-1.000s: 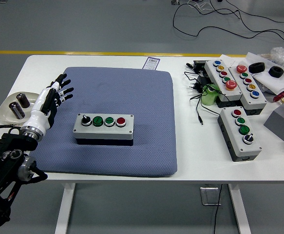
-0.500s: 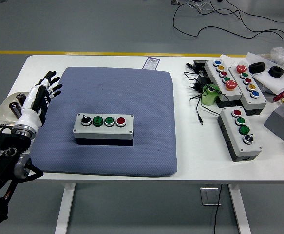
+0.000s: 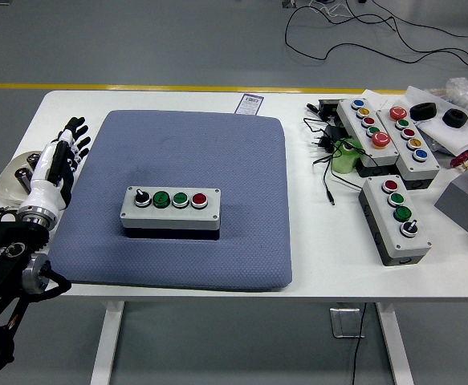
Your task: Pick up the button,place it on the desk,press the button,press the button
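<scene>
White table w/ a blue-grey pad over most of the middle; grey floor and a yellow line behind. Target = button box, grey w/ black base, flat on the pad, roughly centre, long side facing me. Top row L to R: black selector knob, two green buttons, red button.

My left hand sits at the pad's left edge, fingers extended and slightly spread, holding nothing. Well apart from the box. It partly covers a small dish w/ dark cylinders in it. Right arm not visible.

Box is already down on the pad, so I judge the step in hand = press. How I'd do it:
- Approach from the left, above the box, not sliding across the pad. The knob is the first thing on that side, don't clip it.
- Curl the other fingers, lead w/ one fingertip. Caps are close together, a flat hand would hit two.
- Push straight down on cap centre. Angled push probably shoves the box along the pad, since nothing's bracing it.
- Pad looks soft, so expect some give; press till the cap bottoms, then lift clear.
- Can't tell which colour is meant, task doesn't say.

Clutter on the right: more button boxes, cables, green roll. All well away from my path, ignore.
</scene>
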You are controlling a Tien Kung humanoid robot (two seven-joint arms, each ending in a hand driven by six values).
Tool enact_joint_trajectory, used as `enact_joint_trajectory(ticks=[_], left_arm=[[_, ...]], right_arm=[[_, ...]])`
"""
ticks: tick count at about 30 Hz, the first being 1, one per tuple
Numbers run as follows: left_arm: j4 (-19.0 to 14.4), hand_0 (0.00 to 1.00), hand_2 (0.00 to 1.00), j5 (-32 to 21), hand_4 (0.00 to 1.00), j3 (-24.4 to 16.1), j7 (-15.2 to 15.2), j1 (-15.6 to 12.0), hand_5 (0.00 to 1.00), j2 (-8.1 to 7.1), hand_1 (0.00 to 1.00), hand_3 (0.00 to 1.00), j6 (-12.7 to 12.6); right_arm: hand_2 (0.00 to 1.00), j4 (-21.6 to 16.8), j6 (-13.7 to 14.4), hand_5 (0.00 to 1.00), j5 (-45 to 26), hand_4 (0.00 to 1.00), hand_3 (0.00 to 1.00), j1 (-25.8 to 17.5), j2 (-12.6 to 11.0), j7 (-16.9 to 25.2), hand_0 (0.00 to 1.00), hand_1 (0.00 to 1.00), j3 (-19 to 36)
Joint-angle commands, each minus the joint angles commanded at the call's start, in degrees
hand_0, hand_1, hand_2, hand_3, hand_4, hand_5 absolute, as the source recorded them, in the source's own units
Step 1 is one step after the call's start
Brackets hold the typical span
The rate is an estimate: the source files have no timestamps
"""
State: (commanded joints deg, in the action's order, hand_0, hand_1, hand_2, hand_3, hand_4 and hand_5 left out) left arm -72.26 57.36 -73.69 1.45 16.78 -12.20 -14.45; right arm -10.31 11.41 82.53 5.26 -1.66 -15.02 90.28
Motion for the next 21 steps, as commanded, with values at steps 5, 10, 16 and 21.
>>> enact_joint_trajectory(ticks=[5,10,16,21], left_arm=[[0.18,0.967,0.998,-0.03,0.619,-0.16,-0.12,-0.02,0.998,0.03,0.973,0.974,-0.20],[0.34,0.967,0.998,-0.45,0.619,-0.19,-0.11,-0.05,0.998,0.07,0.973,0.974,-0.14],[0.43,0.970,0.998,-0.56,0.617,-0.29,-0.18,-0.01,0.998,0.10,0.971,0.977,-0.10],[0.57,0.972,0.998,-0.90,0.612,-0.37,-0.27,-0.04,0.998,0.11,0.969,0.972,0.55]], right_arm=[[0.716,0.00,-0.02,0.318,0.10,0.475,0.614,0.00,-0.03,0.03,0.663,0.661,0.03],[0.716,0.00,-0.03,0.318,0.16,0.475,0.614,0.04,-0.04,0.03,0.663,0.661,0.03],[0.716,0.00,-0.04,0.319,0.20,0.475,0.614,0.11,-0.04,0.02,0.663,0.661,-0.02],[0.716,0.00,-0.06,0.319,0.26,0.475,0.614,0.12,-0.05,0.01,0.663,0.661,-0.05]])
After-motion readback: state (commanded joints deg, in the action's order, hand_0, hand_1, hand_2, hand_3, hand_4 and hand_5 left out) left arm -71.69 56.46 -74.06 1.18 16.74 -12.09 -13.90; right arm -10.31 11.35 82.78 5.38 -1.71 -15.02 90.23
